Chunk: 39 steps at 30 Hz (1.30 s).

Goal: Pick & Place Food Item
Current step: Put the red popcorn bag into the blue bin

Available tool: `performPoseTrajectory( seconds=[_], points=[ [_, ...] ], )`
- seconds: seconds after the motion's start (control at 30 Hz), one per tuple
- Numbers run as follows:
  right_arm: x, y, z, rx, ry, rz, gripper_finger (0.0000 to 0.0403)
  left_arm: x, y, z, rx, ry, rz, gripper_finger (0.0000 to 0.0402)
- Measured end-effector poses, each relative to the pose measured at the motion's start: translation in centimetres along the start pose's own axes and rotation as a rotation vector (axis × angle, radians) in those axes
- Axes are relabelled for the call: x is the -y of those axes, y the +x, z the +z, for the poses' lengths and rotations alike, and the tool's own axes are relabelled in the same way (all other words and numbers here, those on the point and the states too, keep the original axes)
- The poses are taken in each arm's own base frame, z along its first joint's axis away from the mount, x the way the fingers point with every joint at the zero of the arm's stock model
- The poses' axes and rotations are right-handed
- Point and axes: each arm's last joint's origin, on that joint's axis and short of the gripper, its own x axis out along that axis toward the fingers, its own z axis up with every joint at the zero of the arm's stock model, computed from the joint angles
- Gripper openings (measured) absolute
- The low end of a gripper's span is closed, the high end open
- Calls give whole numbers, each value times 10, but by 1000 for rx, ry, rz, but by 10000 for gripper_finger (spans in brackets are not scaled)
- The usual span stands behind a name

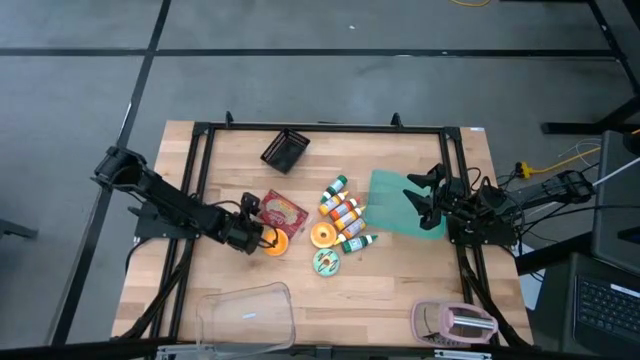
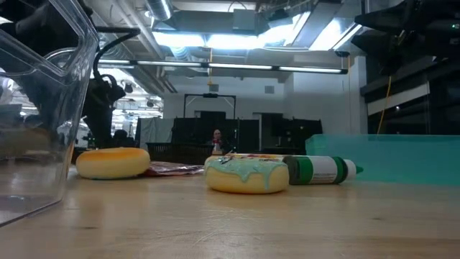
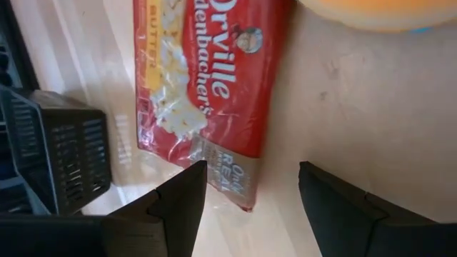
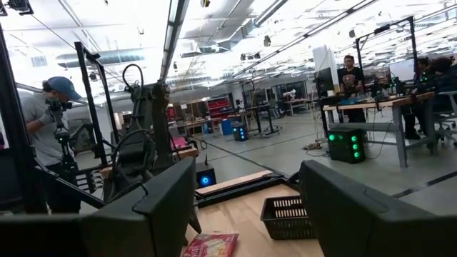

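A red popcorn packet (image 1: 283, 210) lies flat on the wooden table, left of centre. Just near of it sits an orange-yellow donut (image 1: 275, 243). My left gripper (image 1: 256, 222) slants down beside both, open. In its wrist view the packet's near corner (image 3: 235, 178) lies between the open fingers (image 3: 250, 207), and the donut (image 3: 378, 13) lies off to one side. A second orange donut (image 1: 323, 235) and a green-glazed donut (image 1: 326, 262) rest mid-table. My right gripper (image 1: 418, 198) is open above the teal tray (image 1: 392, 205) at the right, pointing slightly upward.
A black mesh basket (image 1: 285, 150) stands at the far centre. Several small bottles (image 1: 345, 215) lie in a row beside the teal tray. A clear plastic container (image 1: 245, 315) and a pink item (image 1: 455, 322) sit at the near edge. People stand in the room beyond.
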Motion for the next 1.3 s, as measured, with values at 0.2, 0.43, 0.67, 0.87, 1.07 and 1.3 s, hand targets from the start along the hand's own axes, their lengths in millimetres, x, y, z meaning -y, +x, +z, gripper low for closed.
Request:
performPoseTrajectory(
  seconds=[0.2,0.43,0.67,0.87,1.07,1.3],
  points=[
    [0,0,0,0,0,0,245,1,3,0,-26,-4,43,219],
    [0,0,0,0,0,0,245,1,4,-1,-28,-4,40,218],
    [0,0,0,2,1,0,245,0,6,-4,-38,-14,39,212],
    [0,0,1,6,4,1,245,-4,12,-7,-52,-24,65,210],
    [0,0,1,6,4,3,245,-12,18,-5,-39,-44,75,198],
    [0,0,1,7,4,3,245,-20,24,-4,-29,-95,57,179]
  ],
)
